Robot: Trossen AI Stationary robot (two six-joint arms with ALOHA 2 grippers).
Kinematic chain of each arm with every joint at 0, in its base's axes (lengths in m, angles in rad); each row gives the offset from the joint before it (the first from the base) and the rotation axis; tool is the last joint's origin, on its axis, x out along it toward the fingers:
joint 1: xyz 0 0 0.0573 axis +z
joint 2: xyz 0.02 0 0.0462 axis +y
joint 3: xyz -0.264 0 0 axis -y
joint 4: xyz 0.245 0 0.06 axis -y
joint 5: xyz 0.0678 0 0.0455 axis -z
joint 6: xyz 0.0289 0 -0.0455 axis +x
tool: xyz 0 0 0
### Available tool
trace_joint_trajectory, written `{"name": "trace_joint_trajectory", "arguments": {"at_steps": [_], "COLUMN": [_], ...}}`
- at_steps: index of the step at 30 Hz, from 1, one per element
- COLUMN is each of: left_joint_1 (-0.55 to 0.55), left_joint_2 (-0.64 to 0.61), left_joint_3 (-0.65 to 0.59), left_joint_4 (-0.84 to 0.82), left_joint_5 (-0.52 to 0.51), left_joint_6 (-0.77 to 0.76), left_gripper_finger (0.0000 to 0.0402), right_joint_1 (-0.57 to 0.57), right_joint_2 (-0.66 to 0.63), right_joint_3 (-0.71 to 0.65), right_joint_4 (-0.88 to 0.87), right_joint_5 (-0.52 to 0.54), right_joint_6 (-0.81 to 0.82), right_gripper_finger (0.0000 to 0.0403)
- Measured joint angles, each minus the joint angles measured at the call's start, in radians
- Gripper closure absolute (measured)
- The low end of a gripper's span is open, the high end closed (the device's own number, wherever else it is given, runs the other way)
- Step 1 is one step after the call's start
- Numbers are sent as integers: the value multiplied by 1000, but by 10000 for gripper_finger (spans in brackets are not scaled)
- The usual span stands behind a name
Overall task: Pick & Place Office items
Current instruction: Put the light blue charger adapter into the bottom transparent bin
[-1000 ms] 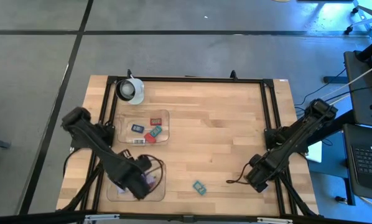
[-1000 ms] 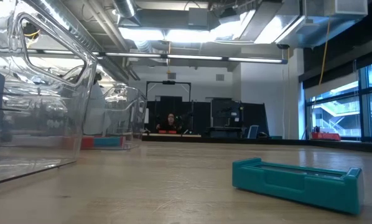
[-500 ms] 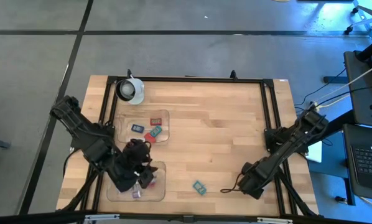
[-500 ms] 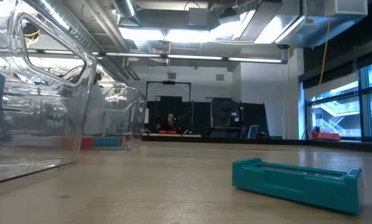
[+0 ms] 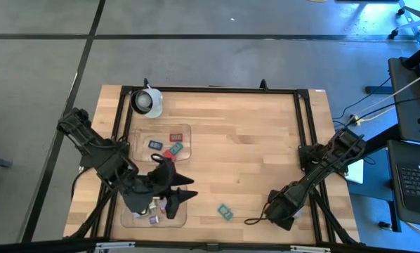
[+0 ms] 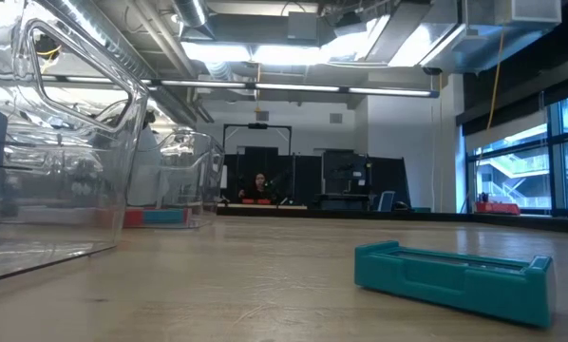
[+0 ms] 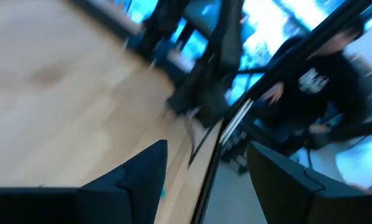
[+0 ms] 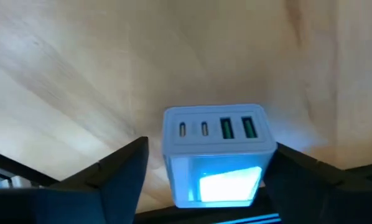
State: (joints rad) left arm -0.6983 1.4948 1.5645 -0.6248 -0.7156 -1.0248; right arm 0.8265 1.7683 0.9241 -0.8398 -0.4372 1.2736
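**A:** What could go wrong from here?

**B:** The right gripper (image 8: 209,163), at five o'clock on the light wooden table (image 5: 252,140), has its claw apart around a white boxy charger with four ports (image 8: 217,134). A sliver of wood shows beside one finger, so I judge it isn't clamped. If it closes off-centre, that smooth block could twist or skid out.

**A:** And the office pieces themselves?

**B:** A small teal blocky piece (image 5: 225,211) lies loose at six o'clock, near that gripper. A low sweep could knock it away.

**A:** The other arm?

**B:** The left gripper (image 5: 184,188), at eight o'clock, has its claw apart and empty. It hangs over the near clear shallow plastic tray (image 5: 182,219), which has tiny pieces in it. A careless descent could shove the light tray and scatter them. The red and blue pieces (image 5: 172,152) sit in the far clear tray (image 5: 189,133) at ten o'clock.
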Motion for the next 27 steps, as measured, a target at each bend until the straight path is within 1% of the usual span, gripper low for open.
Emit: {"name": "trace_joint_trajectory", "arguments": {"at_steps": [3, 7, 12, 16, 19, 21, 23, 27], "left_joint_1": [0, 0, -1, -1, -1, -1, -1, -1], "left_joint_2": [0, 0, 0, 0, 0, 0, 0, 0], "left_joint_3": [0, 0, 0, 0, 0, 0, 0, 0], "left_joint_4": [115, 250, 380, 423, 422, 420, 420, 420], "left_joint_5": [-54, -72, -69, -46, -21, -14, -14, -15], "left_joint_6": [126, 272, 406, 490, 521, 536, 560, 617], "left_gripper_finger": [186, 187, 187, 187, 187, 187, 187, 187], "right_joint_1": [0, 0, 0, -1, -8, -20, -39, -86], "right_joint_2": [0, 0, 0, -1, -23, -47, -74, -139], "right_joint_3": [0, 0, 1, 28, 72, 107, 145, 224], "right_joint_4": [3, 3, 6, 10, 10, 11, 10, 11], "right_joint_5": [0, -1, -2, 29, 96, 162, 249, 466], "right_joint_6": [0, 2, 37, 51, 64, 78, 80, 76], "right_gripper_finger": [139, 190, 194, 194, 194, 194, 194, 194]}}
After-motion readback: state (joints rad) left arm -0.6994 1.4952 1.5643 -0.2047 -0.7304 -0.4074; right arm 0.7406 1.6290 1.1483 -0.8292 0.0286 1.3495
